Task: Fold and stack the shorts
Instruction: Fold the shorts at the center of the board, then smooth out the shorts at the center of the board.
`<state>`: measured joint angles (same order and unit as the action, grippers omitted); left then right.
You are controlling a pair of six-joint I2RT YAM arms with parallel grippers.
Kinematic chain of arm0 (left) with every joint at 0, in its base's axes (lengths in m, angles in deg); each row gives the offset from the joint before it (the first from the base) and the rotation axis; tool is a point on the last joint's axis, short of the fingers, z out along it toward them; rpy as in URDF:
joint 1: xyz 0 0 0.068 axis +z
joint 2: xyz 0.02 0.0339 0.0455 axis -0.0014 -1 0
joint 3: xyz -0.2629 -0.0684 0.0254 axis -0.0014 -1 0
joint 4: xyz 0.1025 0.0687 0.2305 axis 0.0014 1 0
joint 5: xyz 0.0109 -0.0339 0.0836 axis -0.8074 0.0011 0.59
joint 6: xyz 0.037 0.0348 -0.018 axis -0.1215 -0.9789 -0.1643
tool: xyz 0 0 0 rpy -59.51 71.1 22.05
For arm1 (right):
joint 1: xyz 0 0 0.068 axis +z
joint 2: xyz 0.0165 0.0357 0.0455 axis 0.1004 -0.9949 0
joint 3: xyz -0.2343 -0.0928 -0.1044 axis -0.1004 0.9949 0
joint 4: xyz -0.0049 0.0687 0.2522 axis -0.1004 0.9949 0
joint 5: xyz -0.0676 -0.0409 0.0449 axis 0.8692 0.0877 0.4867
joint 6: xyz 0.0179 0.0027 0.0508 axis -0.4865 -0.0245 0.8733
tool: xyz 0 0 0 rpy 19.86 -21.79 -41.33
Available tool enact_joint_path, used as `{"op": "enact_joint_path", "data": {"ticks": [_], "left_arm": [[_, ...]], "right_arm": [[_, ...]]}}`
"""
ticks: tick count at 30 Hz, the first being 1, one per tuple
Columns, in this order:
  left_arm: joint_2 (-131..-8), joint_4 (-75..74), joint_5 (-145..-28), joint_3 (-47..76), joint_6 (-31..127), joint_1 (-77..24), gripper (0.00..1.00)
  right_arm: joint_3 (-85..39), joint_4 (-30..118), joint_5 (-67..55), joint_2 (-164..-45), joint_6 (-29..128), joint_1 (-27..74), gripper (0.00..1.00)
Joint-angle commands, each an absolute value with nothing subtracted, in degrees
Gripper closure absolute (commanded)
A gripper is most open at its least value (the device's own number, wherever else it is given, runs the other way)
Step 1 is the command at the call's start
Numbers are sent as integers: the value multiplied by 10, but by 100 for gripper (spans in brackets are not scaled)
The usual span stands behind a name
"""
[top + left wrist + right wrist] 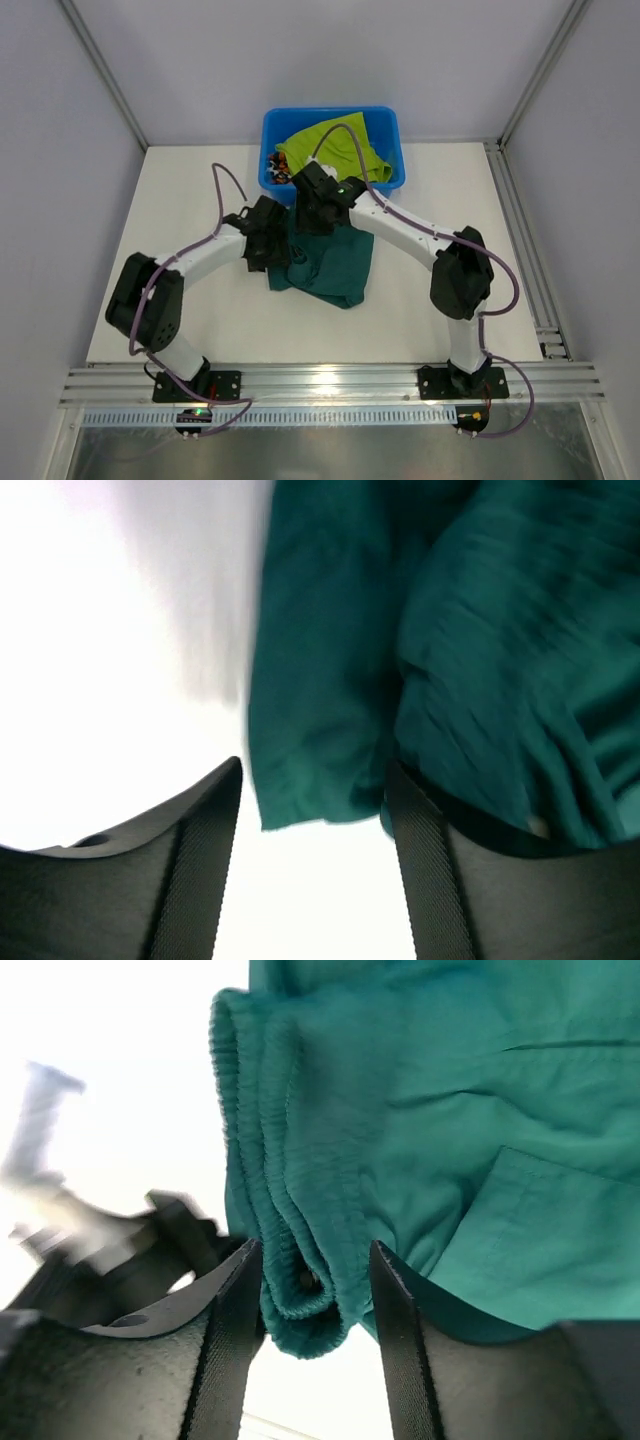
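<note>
The dark teal shorts lie rumpled on the white table in the middle. My left gripper is open at their left edge. In the left wrist view a cloth corner lies between the jaws, and the right finger touches the cloth. My right gripper is at their far edge. Its jaws stand open on either side of the rolled waistband, which is not squeezed. The lime shorts and the camouflage shorts lie in the blue tub.
The tub stands at the table's far edge, just behind the right gripper. The two grippers are close together above the shorts. The left arm shows blurred in the right wrist view. A metal rail runs along the table's right side.
</note>
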<state>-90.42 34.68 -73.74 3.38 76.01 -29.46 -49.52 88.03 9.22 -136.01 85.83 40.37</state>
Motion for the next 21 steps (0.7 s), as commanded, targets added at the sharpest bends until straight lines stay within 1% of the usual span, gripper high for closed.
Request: {"op": "enact_joint_path", "data": {"ticks": [1, 3, 4, 6, 8, 9, 10, 11, 12, 14, 18, 20, 21], "left_arm": [[-797, 405, -674, 41, 802, -285, 37], [-750, 425, -650, 48, 808, -277, 35], [-739, 433, -647, 56, 809, -268, 35], [-717, 438, -659, 63, 799, -259, 34], [-716, 419, -681, 77, 781, -258, 35], [-726, 409, -732, 84, 760, -258, 34], [-735, 395, -766, 94, 748, -258, 35], [-746, 373, -800, 101, 736, -258, 35], [-771, 368, -845, 109, 723, -258, 37], [-788, 351, -862, 111, 722, -259, 40], [-812, 317, -833, 71, 733, -259, 44], [-837, 336, -768, 61, 747, -259, 47], [-846, 349, -746, 57, 750, -258, 52]], "right_arm": [[-536, 857, 88, -1320, 834, 392, 49], [-537, 870, 91, -1300, 816, 378, 48], [-528, 874, 95, -1288, 810, 375, 46], [-507, 876, 96, -1247, 796, 363, 46], [-444, 864, 91, -1200, 785, 359, 46], [-412, 844, 90, -1183, 780, 357, 46], [-342, 831, 89, -1167, 777, 356, 46], [-304, 811, 82, -1137, 773, 356, 46], [-235, 769, 74, -1125, 771, 355, 46], [-185, 736, 50, -1110, 765, 353, 47], [-104, 667, 37, -1112, 757, 353, 49], [-71, 652, 31, -1122, 760, 353, 49], [-52, 648, 32, -1125, 763, 353, 49]]}}
